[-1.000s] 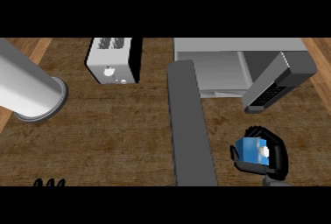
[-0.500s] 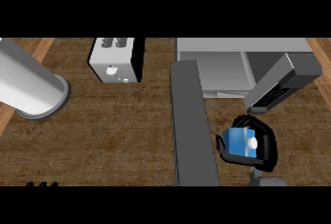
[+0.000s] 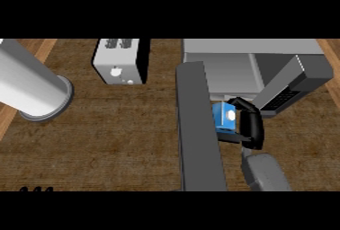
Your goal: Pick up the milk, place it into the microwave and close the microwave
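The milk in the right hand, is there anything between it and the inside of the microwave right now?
Nothing visible blocks it. The milk, held in the right hand, sits just before the open microwave, with the door swung out alongside it.

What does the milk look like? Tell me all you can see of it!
The milk is a small blue carton with a white round spot on the side that shows. The right robot hand curls its black fingers round it and hides part of it. It is held just in front of the open microwave, beside the microwave's open door, not yet inside.
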Controlling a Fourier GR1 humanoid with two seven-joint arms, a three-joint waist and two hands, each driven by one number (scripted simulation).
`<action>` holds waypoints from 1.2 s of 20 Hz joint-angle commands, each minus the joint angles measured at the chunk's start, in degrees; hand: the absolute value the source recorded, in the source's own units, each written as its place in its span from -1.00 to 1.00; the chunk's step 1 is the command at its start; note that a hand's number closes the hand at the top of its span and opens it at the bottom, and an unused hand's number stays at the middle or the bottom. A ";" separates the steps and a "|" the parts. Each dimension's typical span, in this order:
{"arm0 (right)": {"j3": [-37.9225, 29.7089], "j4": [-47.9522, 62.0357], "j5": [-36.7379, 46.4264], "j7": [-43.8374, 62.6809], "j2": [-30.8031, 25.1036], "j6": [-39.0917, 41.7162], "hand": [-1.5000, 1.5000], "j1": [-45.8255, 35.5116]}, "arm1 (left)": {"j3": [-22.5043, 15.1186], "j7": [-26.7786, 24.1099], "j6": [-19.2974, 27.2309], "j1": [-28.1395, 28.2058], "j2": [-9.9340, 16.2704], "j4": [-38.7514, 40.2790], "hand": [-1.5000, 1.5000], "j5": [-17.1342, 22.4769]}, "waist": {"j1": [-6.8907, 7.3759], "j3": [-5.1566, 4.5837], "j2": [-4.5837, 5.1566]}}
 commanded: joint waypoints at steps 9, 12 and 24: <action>-7.44 34.89 -3.73 -8.66 0.12 -6.54 1.00 -21.99 | 1.42 -2.78 -3.42 0.65 1.35 3.57 -1.00 0.17 | 1.36 0.06 0.45; -10.33 41.82 -2.37 -11.38 -2.61 -7.35 1.00 -25.43 | 2.78 -0.29 -2.95 -0.18 1.70 -0.11 -1.00 2.84 | 2.29 0.13 0.95; -11.04 55.86 2.06 -12.50 -9.68 -12.72 1.00 -34.68 | 3.06 2.12 -4.21 -2.97 3.39 0.47 -1.00 2.96 | 4.68 0.26 2.13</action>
